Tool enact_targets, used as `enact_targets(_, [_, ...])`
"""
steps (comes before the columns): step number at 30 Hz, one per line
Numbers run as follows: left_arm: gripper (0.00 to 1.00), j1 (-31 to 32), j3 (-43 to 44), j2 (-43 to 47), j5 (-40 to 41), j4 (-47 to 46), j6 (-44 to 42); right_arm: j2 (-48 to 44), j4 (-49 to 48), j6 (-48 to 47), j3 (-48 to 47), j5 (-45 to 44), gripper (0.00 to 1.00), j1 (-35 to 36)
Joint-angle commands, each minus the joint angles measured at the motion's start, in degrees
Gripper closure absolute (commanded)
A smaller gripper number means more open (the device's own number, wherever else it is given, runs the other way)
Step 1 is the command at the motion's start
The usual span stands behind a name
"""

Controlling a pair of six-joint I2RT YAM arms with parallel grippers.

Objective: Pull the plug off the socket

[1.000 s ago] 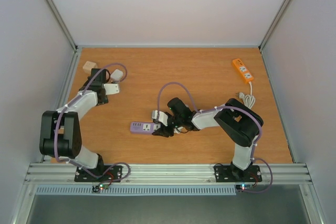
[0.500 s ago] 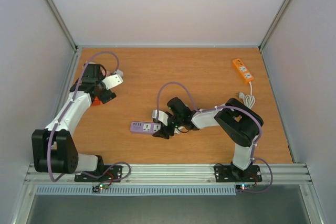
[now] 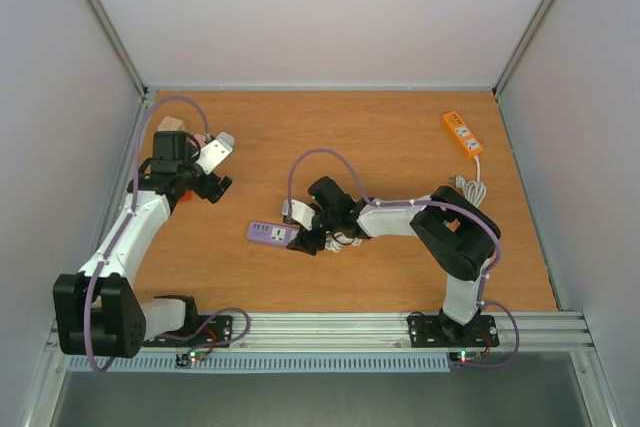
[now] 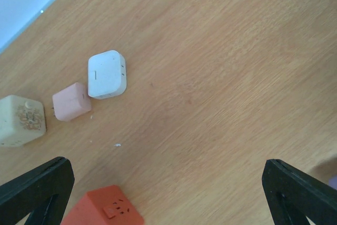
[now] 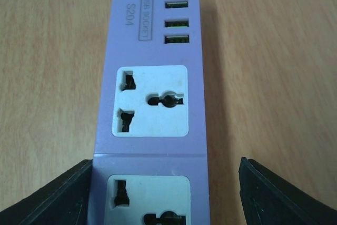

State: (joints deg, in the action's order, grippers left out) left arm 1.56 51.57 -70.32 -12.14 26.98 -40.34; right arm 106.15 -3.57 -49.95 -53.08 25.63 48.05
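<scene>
The purple socket strip (image 5: pixel 152 93) lies on the wooden table; both sockets that show are empty. My right gripper (image 5: pixel 168 196) straddles its near end, open, one finger on each side with a gap to the right. From above, that gripper (image 3: pixel 305 239) sits at the strip's (image 3: pixel 265 233) right end. Loose plug cubes lie at the far left: white (image 4: pixel 107 74), pink (image 4: pixel 71 101), beige (image 4: pixel 21 120) and orange (image 4: pixel 105 212). Which one is the task's plug I cannot tell. My left gripper (image 4: pixel 168 193) hangs open above them, holding nothing.
An orange power strip (image 3: pixel 461 133) with a coiled white cord (image 3: pixel 470 190) lies at the far right. The beige cube (image 3: pixel 172 125) sits close to the left wall. Metal frame rails border the table.
My right gripper has opened wider and edged toward the far side with the purple strip shifting a little. My left arm has swung up, staying open.
</scene>
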Motion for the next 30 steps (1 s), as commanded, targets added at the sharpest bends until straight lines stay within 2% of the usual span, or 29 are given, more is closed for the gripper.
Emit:
enact_targets(1, [0.00,-0.3,-1.1,1.7,-2.9,-4.9,6.2,1.1,3.1,1.5,-2.8,-3.6,0.30,0.6])
enact_targets(11, [0.00,-0.2,-3.9,3.7,-3.8,-6.0,8.3,0.4,8.4,5.6,-3.6,-12.5,0.48,-1.8])
enact_targets(17, [0.00,-0.2,-4.2,3.9,-4.2,-6.2,8.7,0.6,12.0,10.3,-6.0,-14.6,0.52,-6.8])
enact_targets(30, [0.00,-0.2,-5.5,4.5,-3.5,-7.5,9.7,-2.6,14.7,13.4,-5.9,-15.6,0.54,-24.3])
